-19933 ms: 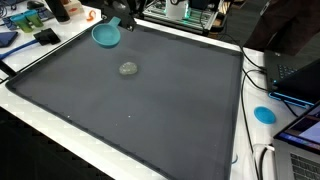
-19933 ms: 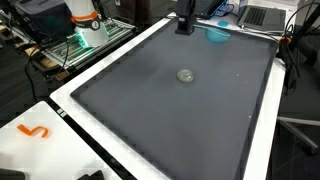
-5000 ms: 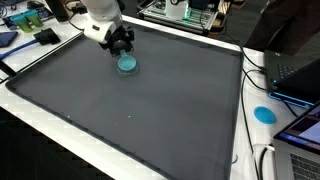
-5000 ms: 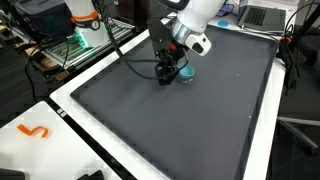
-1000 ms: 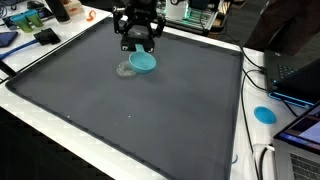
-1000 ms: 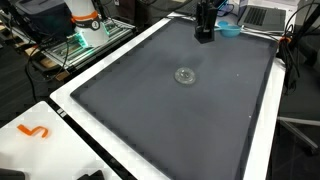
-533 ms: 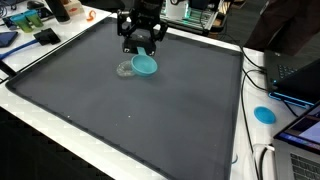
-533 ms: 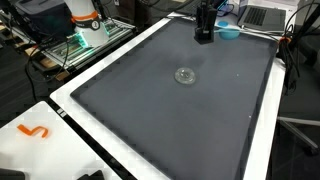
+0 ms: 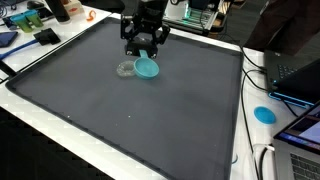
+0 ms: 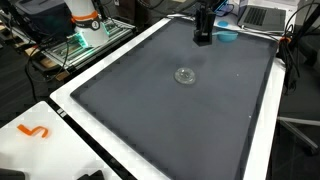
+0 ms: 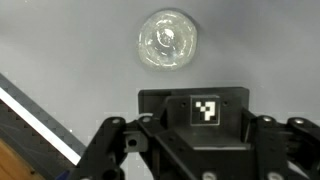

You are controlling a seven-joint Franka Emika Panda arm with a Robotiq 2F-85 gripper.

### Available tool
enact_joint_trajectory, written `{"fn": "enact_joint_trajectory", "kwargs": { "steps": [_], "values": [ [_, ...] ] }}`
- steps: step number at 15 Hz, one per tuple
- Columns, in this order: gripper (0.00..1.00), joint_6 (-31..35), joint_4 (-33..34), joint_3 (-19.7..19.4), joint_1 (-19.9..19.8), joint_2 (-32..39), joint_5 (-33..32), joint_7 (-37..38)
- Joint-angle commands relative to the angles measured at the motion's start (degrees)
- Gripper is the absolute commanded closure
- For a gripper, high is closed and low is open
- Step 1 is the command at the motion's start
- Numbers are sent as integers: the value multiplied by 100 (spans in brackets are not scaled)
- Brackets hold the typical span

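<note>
Dark grey mat (image 9: pixel 150 120) lies below me. My gripper (image 9: pixel 146 54), clamped on the teal bowl (image 9: pixel 147 67), has moved sideways and down this last second, leaving the clear round lid (image 9: pixel 125 68) uncovered just left of it.

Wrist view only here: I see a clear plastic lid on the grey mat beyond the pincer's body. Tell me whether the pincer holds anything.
Observer: The pincer looks shut on the handle of a teal bowl.
Operator: Give me its height.
Observer: The teal bowl hangs in the air above the grey mat, not resting on it.
Operator: Report what lies off the mat.
Observer: A blue disc lies on the white table outside the mat's edge.
</note>
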Motion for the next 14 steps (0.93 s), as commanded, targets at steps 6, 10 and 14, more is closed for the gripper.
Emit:
{"fn": "enact_joint_trajectory", "kwargs": {
  "steps": [6, 10, 14],
  "values": [
    [69, -119, 140, -49, 72, 190, -128, 118],
    [69, -178, 263, -46, 61, 294, -60, 66],
    [69, -322, 482, -39, 28, 415, 44, -23]
  ]
}}
